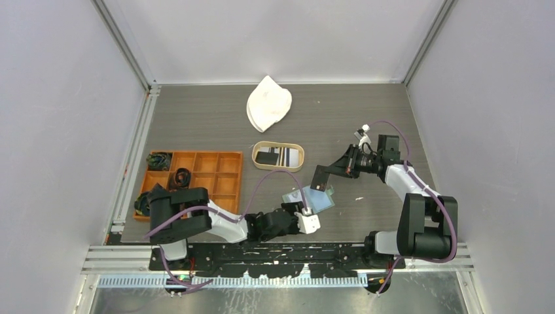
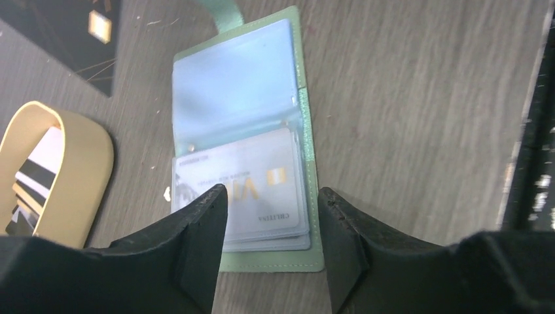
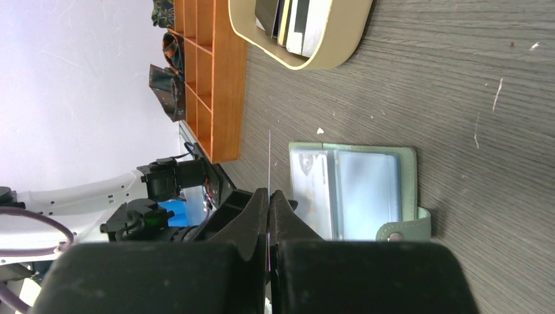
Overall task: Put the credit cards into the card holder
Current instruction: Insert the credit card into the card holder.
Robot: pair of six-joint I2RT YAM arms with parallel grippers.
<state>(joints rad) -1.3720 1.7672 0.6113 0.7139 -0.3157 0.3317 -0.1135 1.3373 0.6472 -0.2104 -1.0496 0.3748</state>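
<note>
The sage-green card holder (image 2: 307,131) lies open on the table, clear pockets up, also visible in the top view (image 1: 314,196) and the right wrist view (image 3: 409,176). A pale card with gold print (image 2: 255,190) sits in its near pocket. My left gripper (image 2: 271,196) is open, its fingers straddling the holder's near end; in the top view it (image 1: 298,209) is at the lower edge of the holder. My right gripper (image 3: 269,195) is shut on a black credit card (image 1: 320,178), seen edge-on in its wrist view (image 3: 269,157) and held above the table beside the holder. More cards (image 1: 278,156) lie in the tan tray.
The oval tan wooden tray (image 1: 258,160) stands behind the holder. The orange compartmented tray (image 1: 226,171) with dark items is at the left. A white folded cloth-like thing (image 1: 268,104) lies at the back. Side walls close the table in.
</note>
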